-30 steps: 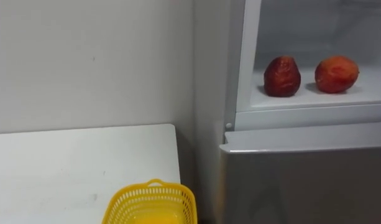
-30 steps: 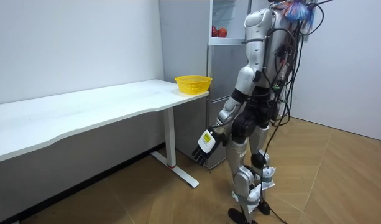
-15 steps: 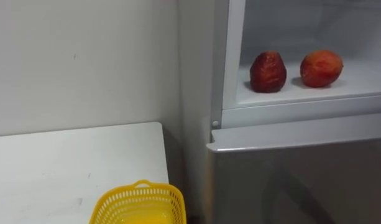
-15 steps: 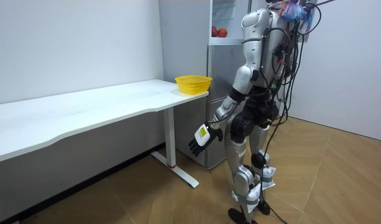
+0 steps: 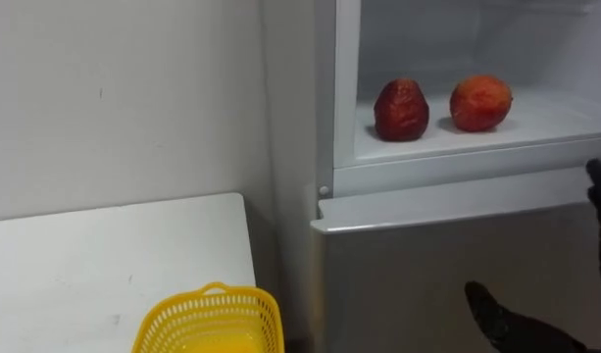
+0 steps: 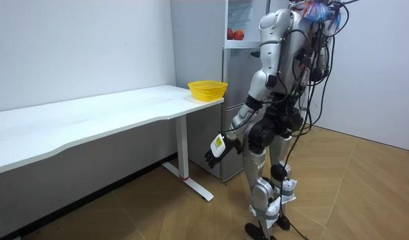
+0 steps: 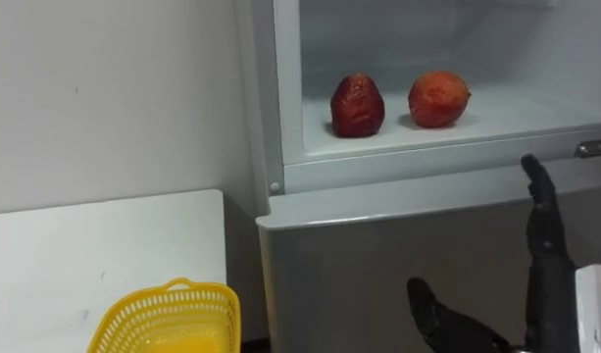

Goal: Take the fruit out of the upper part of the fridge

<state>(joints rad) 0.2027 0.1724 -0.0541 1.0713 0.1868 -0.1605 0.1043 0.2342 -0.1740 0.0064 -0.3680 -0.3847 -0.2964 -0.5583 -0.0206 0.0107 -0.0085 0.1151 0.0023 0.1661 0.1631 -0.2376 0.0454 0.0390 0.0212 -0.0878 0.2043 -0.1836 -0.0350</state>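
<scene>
Fruit, two pieces, side by side on the white shelf [image 5: 535, 126] of the open upper compartment in the left eye view: dark red fruit [image 5: 401, 110] on the left, orange-red fruit [image 5: 480, 103] just to its right, small gap between, neither touched. Below the shelf, closed grey lower door [image 5: 418, 275]. Right hand [image 5: 503, 320] held in front of that door at the view's right edge, fingers straight, thumb spread wide, nothing in it, below and to the right of both fruits. Yellow basket [image 5: 208, 319] at the bottom edge on the white table [image 5: 104, 265], near the table's fridge-side end. Room view: robot upright on the wood floor [image 6: 364, 193], facing the fridge [image 6: 232, 100], beside the table's end. Left hand [image 6: 216, 148] low by the thigh on the room view's left, fingers loosely extended, empty. Basket on the table corner nearest the fridge; fruits visible as a small red patch in the open compartment above. Right eye view: same layout, with one straight finger of the right hand reaching as high as the compartment's lower lip, to the right of the orange-red fruit and apart from it. Contact with the fridge front cannot be told.
</scene>
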